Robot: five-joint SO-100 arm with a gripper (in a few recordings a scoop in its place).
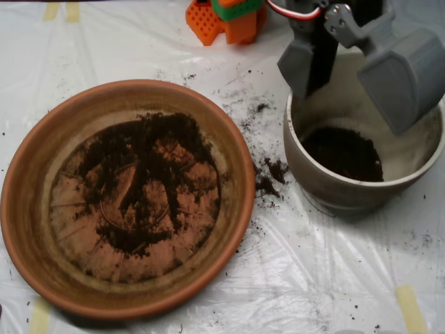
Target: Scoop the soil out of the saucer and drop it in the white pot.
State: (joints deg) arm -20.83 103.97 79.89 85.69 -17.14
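Note:
The terracotta saucer (28,209) lies at the left, with a thin, patchy layer of dark soil (146,167) spread over its ridged base. At the right stands the white pot (327,188), and a heap of soil (342,153) lies on its floor. My grey scoop (354,66) hangs over the pot's far rim, its two shells spread wide apart, one at the left and the larger one at the right. Nothing shows between the shells.
Spilled soil crumbs (268,177) lie on the white plastic sheet between saucer and pot. The arm's orange and green base (229,17) stands at the top centre. Yellow tape strips (410,306) hold the sheet down at the corners.

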